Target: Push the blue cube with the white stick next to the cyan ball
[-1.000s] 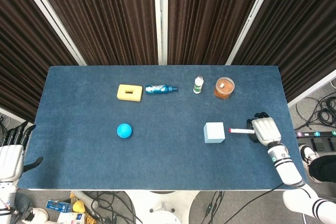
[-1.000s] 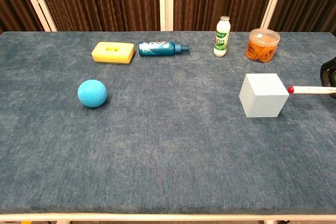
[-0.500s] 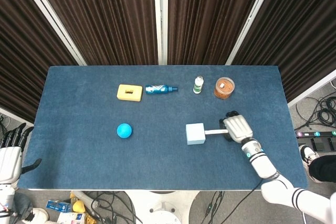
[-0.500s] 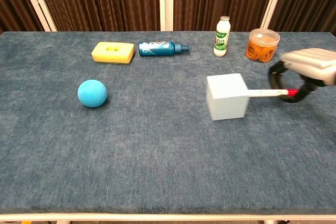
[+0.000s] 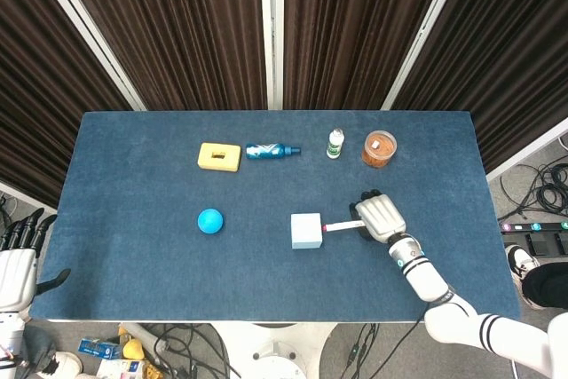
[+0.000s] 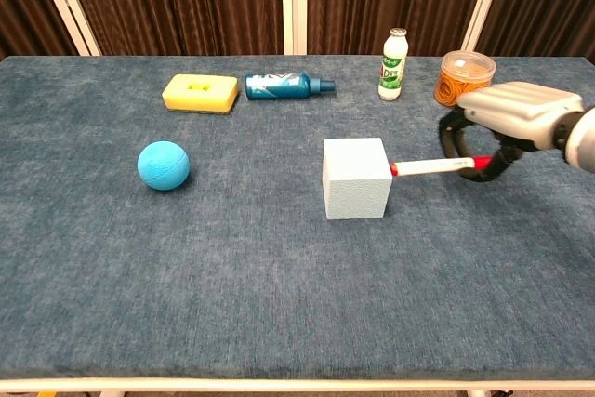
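Note:
The pale blue cube [image 5: 306, 231] [image 6: 356, 178] sits mid-table, right of centre. My right hand [image 5: 377, 217] [image 6: 507, 118] grips the white stick [image 5: 341, 225] [image 6: 429, 167], held level, its red-banded tip touching the cube's right face. Well to the left of the cube lies the cyan ball [image 5: 210, 220] [image 6: 164, 165], with a wide gap of cloth between them. My left hand [image 5: 19, 259] hangs off the table's left edge, fingers apart and holding nothing; the chest view does not show it.
Along the far side of the blue table [image 5: 133, 264] stand a yellow sponge [image 5: 219, 156] [image 6: 200, 93], a teal spray bottle [image 5: 272, 151] [image 6: 288, 86] lying down, a small white bottle [image 5: 335, 143] [image 6: 394, 51] and an orange-filled jar [image 5: 378, 149] [image 6: 463, 78].
My right hand has swept left across the table with the stick, and the cube has slid left ahead of it toward the ball. The left hand stayed put.

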`<action>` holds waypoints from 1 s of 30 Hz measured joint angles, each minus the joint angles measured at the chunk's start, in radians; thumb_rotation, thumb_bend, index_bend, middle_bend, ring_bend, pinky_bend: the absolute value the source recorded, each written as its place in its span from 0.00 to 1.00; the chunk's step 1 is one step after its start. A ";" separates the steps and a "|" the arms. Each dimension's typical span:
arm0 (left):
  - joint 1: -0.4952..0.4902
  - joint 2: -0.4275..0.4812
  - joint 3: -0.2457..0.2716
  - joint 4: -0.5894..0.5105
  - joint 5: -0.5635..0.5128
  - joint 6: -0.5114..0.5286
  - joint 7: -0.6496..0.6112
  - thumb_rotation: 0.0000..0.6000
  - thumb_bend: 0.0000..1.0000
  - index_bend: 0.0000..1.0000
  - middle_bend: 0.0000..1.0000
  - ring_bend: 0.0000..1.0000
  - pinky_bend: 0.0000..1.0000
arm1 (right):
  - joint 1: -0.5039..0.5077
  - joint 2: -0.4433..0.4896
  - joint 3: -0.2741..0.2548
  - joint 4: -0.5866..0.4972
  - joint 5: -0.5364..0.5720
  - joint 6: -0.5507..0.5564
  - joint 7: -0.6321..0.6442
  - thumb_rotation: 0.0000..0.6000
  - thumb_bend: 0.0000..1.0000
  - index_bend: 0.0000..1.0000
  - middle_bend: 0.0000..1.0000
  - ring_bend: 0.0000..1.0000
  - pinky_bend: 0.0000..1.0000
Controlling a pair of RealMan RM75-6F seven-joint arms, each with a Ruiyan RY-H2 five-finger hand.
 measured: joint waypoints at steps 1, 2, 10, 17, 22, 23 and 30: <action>-0.001 0.000 0.000 0.000 0.001 0.000 0.001 1.00 0.19 0.18 0.16 0.12 0.13 | -0.005 0.005 -0.006 -0.006 0.006 0.003 -0.005 1.00 0.44 0.73 0.65 0.25 0.29; 0.000 0.000 0.000 0.001 0.002 0.001 0.000 1.00 0.19 0.18 0.16 0.12 0.13 | -0.007 0.007 -0.009 -0.009 0.011 0.005 -0.008 1.00 0.44 0.73 0.65 0.25 0.29; 0.000 -0.001 0.000 0.006 0.007 0.003 -0.007 1.00 0.19 0.18 0.16 0.12 0.13 | 0.017 -0.017 -0.003 -0.014 0.055 -0.008 -0.038 1.00 0.44 0.73 0.66 0.27 0.29; 0.003 -0.003 0.000 0.013 0.007 0.006 -0.014 1.00 0.19 0.18 0.16 0.12 0.13 | 0.077 -0.068 0.026 -0.021 0.123 -0.028 -0.112 1.00 0.44 0.73 0.66 0.28 0.29; 0.004 -0.003 0.001 0.016 0.011 0.007 -0.019 1.00 0.19 0.18 0.16 0.12 0.13 | 0.133 -0.121 0.045 -0.022 0.188 -0.036 -0.190 1.00 0.44 0.74 0.67 0.28 0.29; 0.003 -0.004 0.001 0.018 0.010 0.006 -0.021 1.00 0.19 0.18 0.16 0.12 0.13 | 0.144 -0.132 0.047 -0.021 0.200 -0.037 -0.204 1.00 0.44 0.74 0.67 0.28 0.29; 0.002 -0.005 -0.001 0.024 0.009 0.004 -0.024 1.00 0.19 0.18 0.16 0.12 0.13 | 0.225 -0.213 0.065 -0.004 0.288 -0.040 -0.289 1.00 0.44 0.74 0.67 0.28 0.29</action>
